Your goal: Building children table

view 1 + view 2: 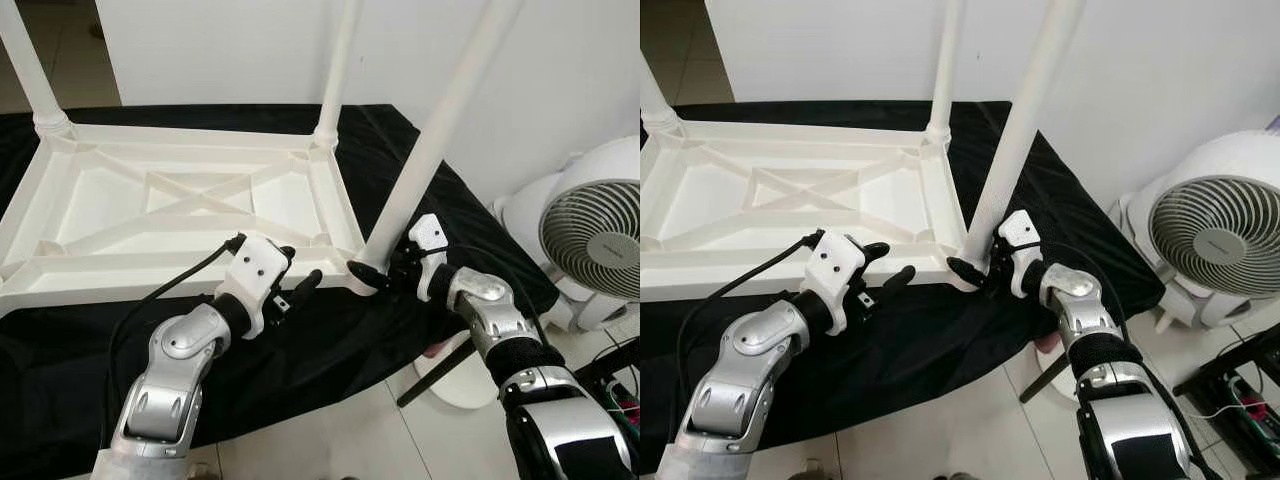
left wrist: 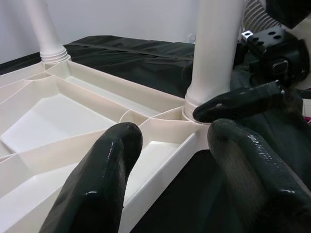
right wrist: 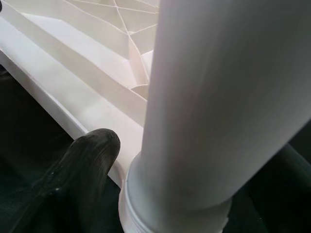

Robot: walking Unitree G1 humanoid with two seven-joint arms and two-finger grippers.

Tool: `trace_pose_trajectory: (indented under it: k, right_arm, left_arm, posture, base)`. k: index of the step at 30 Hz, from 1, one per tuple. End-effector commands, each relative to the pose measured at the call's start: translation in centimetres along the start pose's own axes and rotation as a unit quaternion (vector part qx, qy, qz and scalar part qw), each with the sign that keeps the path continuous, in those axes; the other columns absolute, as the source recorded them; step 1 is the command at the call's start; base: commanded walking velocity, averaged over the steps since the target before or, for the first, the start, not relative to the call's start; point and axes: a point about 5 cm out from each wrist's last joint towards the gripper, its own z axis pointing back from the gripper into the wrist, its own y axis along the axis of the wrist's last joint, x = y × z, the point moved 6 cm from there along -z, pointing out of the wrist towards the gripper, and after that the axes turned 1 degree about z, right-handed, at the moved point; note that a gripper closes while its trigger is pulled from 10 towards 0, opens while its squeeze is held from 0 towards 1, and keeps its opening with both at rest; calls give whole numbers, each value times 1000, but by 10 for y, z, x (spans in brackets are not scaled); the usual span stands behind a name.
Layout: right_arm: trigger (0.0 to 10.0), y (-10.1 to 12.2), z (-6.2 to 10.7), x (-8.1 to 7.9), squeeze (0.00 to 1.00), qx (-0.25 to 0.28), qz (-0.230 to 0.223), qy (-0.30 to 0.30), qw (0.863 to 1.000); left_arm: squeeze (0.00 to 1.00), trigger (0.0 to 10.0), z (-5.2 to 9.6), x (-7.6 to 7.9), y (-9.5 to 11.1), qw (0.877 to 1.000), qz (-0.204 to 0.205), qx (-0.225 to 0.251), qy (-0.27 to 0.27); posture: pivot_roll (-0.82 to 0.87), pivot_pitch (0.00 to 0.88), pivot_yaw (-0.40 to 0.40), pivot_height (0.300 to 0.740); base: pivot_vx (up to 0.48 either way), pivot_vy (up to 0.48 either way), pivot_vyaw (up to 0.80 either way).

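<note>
From the left eye, the white plastic tabletop lies upside down on a black cloth, its underside a tray of moulded ribs with a crossed brace in the middle. Three round, smooth legs stand up from its corners; the near-right leg leans off to the right. The right gripper is down at the foot of that leg, black fingers open around its base where it meets the corner socket. The left gripper hangs just beside the tabletop's near edge, fingers spread and holding nothing, a black cable trailing back from its white wrist housing. A white fan with a grey grille sits on the tiled floor to the right, against a plain white wall. The right eye gives the same layout, the leg slanting up past the top of the frame and the cloth glossy and creased under the arms. Over to the left wrist: two fat rubbery fingers parted in front, the ribbed corner between them, and beyond it the leg's ringed collar seated in the socket with a finger of the right gripper in front of it. On the right wrist, the leg is a broad matte column up close, its collar stepped at the bottom, one black finger lying against the rim beside it.
</note>
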Motion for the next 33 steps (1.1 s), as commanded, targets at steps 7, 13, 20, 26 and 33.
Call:
trace_pose_trajectory:
  k: [7, 13, 20, 26, 33]
  right_arm:
    - [0, 0, 1, 0, 0, 17, -8, 5, 1000]
    - [0, -4, 8, -2, 0, 18, -1, 9, 1000]
    - [9490, -9, 7, -4, 0, 20, -7, -31, 999]
    - [10000, -22, 5, 3, 0, -4, -34, -152, 988]
    - [10000, -31, 9, -7, 0, -2, -74, -291, 954]
  left_arm:
    - [0, 10000, -2, -1, 6, 1000, 3, 10, 22]
    - [0, 10000, -3, 2, 6, 1000, 8, 11, 20]
    - [0, 10000, -3, 5, 5, 1000, 10, 11, 19]
    - [0, 10000, -3, 7, 4, 1000, 13, 12, 19]
    - [0, 10000, -4, 11, 2, 1000, 18, 11, 10]
  posture:
    - [126, 62, -105, 740]
    - [119, 57, -115, 740]
    - [119, 54, -125, 740]
    - [109, 53, -129, 740]
    - [97, 44, -131, 740]
  base:
    - [0, 0, 0]
    - [0, 0, 0]
    - [0, 0, 0]
    - [0, 0, 0]
    - [0, 0, 0]
